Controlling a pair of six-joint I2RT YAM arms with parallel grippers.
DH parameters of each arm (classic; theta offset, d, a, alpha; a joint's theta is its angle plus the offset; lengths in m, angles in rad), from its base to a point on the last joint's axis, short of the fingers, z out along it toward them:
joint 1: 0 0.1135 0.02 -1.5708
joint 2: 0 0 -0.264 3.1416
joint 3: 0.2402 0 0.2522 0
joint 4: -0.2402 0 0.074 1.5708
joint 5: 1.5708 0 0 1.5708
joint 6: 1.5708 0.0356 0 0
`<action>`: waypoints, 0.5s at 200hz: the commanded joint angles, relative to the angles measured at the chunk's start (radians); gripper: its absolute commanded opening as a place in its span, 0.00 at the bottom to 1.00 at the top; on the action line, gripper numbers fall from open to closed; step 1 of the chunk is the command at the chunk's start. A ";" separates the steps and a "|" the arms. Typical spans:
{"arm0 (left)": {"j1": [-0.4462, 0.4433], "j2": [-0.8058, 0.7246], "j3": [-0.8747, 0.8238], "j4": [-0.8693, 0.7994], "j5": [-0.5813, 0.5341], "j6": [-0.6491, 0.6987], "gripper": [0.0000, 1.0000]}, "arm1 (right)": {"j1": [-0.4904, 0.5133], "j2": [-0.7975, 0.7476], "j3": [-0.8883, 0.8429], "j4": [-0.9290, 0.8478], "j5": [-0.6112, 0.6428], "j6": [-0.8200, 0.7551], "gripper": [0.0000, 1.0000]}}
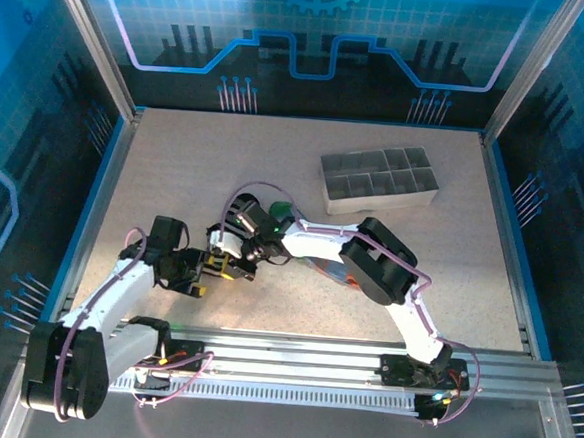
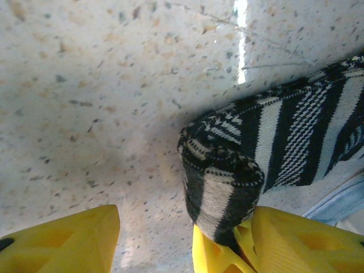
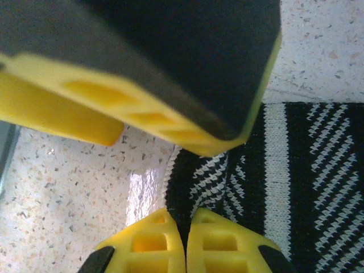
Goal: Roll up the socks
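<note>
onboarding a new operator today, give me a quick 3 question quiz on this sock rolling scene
1. True or false: the right gripper is shut on the black striped sock.
2. Where does the grey divided tray stand? A) on the far right part of the table B) between the arm bases C) on top of the sock
3. In the left wrist view, is the left gripper open or shut?

Key:
1. True. Its fingers pinch the sock's edge.
2. A.
3. Open. Its fingers are wide apart, and the sock's rolled end lies by one of them.
</note>
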 commanded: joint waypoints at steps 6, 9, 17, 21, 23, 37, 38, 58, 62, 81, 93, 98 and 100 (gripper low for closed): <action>-0.006 0.000 -0.051 0.123 0.027 -0.013 0.61 | -0.027 0.075 0.028 -0.124 -0.074 0.132 0.00; -0.006 0.002 -0.055 0.132 0.026 -0.015 0.61 | -0.029 0.078 0.030 -0.124 -0.080 0.138 0.00; -0.009 0.011 -0.061 0.154 0.020 -0.016 0.60 | -0.031 0.081 0.033 -0.125 -0.088 0.150 0.00; -0.010 0.020 -0.061 0.163 0.016 -0.016 0.59 | -0.031 0.082 0.035 -0.124 -0.092 0.155 0.00; -0.010 0.024 -0.061 0.168 0.015 -0.013 0.59 | -0.033 0.082 0.035 -0.124 -0.094 0.157 0.00; -0.013 0.057 -0.060 0.193 0.002 0.001 0.56 | -0.034 0.090 0.039 -0.118 -0.109 0.180 0.00; -0.013 0.059 -0.060 0.196 0.001 0.003 0.56 | -0.035 0.092 0.040 -0.118 -0.110 0.182 0.00; -0.017 0.113 -0.052 0.202 -0.021 0.031 0.46 | -0.041 0.107 0.057 -0.113 -0.138 0.236 0.00; -0.018 0.124 -0.050 0.192 -0.027 0.036 0.42 | -0.043 0.107 0.057 -0.107 -0.144 0.246 0.00; -0.026 0.159 -0.039 0.104 -0.069 0.049 0.15 | -0.046 0.107 0.035 -0.056 -0.150 0.285 0.00; -0.029 0.177 -0.034 0.041 -0.087 0.052 0.02 | -0.047 0.085 0.005 -0.006 -0.134 0.295 0.01; -0.030 0.182 -0.034 0.013 -0.093 0.049 0.00 | -0.044 0.071 -0.012 0.019 -0.122 0.293 0.04; -0.030 0.184 -0.033 0.005 -0.094 0.049 0.00 | -0.045 0.064 -0.021 0.028 -0.117 0.290 0.06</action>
